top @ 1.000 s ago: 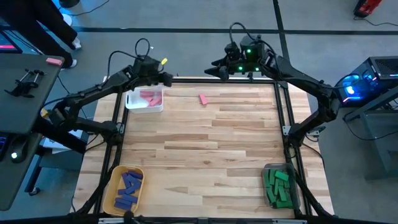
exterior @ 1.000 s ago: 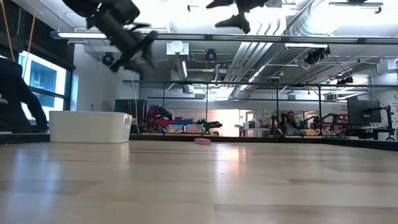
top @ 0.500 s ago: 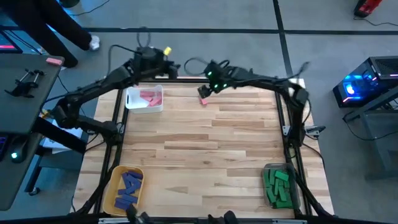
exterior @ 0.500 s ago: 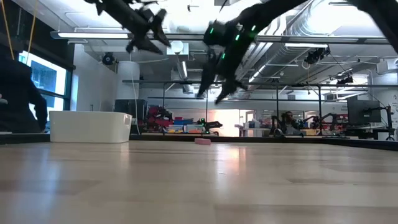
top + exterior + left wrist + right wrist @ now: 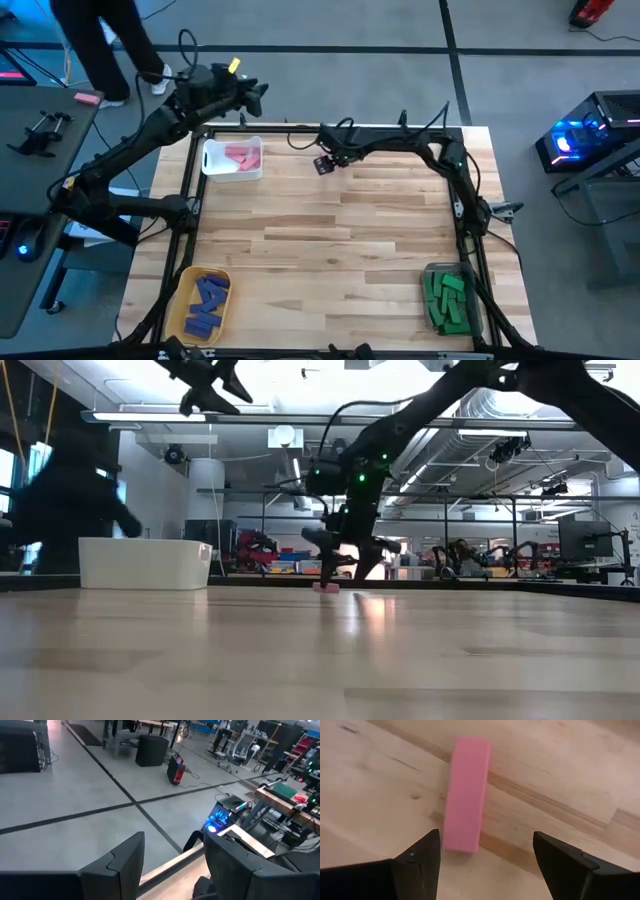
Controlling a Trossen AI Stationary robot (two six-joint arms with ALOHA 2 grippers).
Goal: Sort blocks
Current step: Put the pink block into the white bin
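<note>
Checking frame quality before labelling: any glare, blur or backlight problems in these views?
Low view: ceiling lights blow out the top, so the right gripper over the pink block reads as a silhouette; the tabletop shows sheen, and a person at left is smeared. Right wrist view: pink block sharp, evenly lit, between open fingers. Left wrist view: fingers soft. High view: even light, no glare.

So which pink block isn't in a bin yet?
The lone pink block lying flat on the bare table, between the right gripper's open fingers; the other pink blocks sit in the white bin.
</note>
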